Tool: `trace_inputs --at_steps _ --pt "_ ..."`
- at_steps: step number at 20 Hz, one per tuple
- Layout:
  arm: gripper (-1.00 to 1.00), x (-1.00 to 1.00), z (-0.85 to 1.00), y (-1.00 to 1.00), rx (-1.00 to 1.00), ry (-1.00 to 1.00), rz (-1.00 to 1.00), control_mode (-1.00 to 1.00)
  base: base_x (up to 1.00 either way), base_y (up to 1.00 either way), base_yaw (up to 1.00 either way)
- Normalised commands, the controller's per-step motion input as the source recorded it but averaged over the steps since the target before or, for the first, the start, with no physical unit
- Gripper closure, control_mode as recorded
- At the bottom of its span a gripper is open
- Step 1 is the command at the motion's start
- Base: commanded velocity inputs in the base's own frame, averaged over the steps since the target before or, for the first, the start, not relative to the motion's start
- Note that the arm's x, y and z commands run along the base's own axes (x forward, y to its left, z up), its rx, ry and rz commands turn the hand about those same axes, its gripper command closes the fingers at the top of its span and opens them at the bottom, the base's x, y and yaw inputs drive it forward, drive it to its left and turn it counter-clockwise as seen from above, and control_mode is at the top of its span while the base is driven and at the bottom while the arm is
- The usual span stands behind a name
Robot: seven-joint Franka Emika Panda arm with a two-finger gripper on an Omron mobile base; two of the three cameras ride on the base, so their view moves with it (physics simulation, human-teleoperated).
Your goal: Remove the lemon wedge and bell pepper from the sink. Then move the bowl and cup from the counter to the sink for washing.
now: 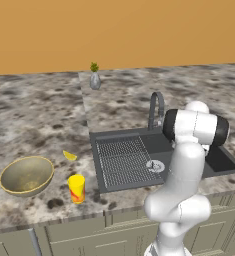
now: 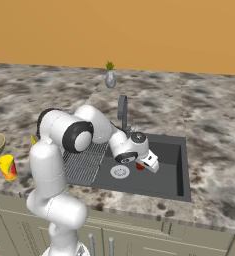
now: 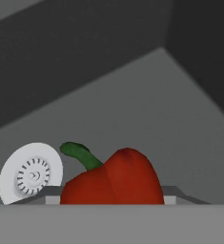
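- Nearest the hand camera: bell pepper (image 3: 116, 178), red with a curved green stem, low centre of the hand view, lying on the dark sink floor just ahead of the fingers.
- Gripper (image 2: 148, 165) lowered into the basin, right of centre in the right base view; jaws parted on either side of the pepper, whether pressing on it or not cannot be told.
- A sliver of red (image 2: 140, 166) visible beside the hand in the right base view, next to the drain.
- White round drain (image 3: 31, 174) at lower left of the hand view, just beside the pepper's stem.
- Sink (image 1: 216, 162) at centre right of the left base view, ribbed drainboard on its left half, grey arched faucet (image 1: 156, 107) behind it.
- Lemon wedge (image 1: 69, 156) out on the speckled counter (image 1: 34, 110), left of the sink, centre left of the left base view.
- Cup (image 1: 77, 188), yellow with a red mark, upright at lower left, below the wedge and near the counter's front edge.
- Bowl (image 1: 26, 175) further left, near the cup but apart from it, upright.
- Grey vase with a green plant (image 1: 94, 76) at upper centre, by the orange wall (image 1: 114, 30).
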Motion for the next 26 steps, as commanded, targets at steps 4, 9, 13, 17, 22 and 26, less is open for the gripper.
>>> trace_inputs --at_steps 4,9,13,17,22,26 --pt "1.00 -0.19 0.38 0.01 0.00 0.00 0.01 -1.00 0.00 0.00 0.00" --pt "1.00 -0.19 0.40 0.05 0.00 -0.01 0.03 -1.00 0.00 0.00 0.00" --pt "1.00 -0.22 0.41 0.01 -0.01 -0.06 0.03 -1.00 0.00 0.00 0.00" --pt "1.00 -0.25 0.34 0.08 0.00 0.00 0.00 -1.00 0.00 0.00 0.00" --pt "1.00 -0.25 0.28 0.05 -0.08 0.00 0.00 -1.00 0.00 0.00 0.00" --pt "1.00 -0.24 0.24 0.18 -0.07 0.00 0.00 -1.00 0.00 0.00 0.00"
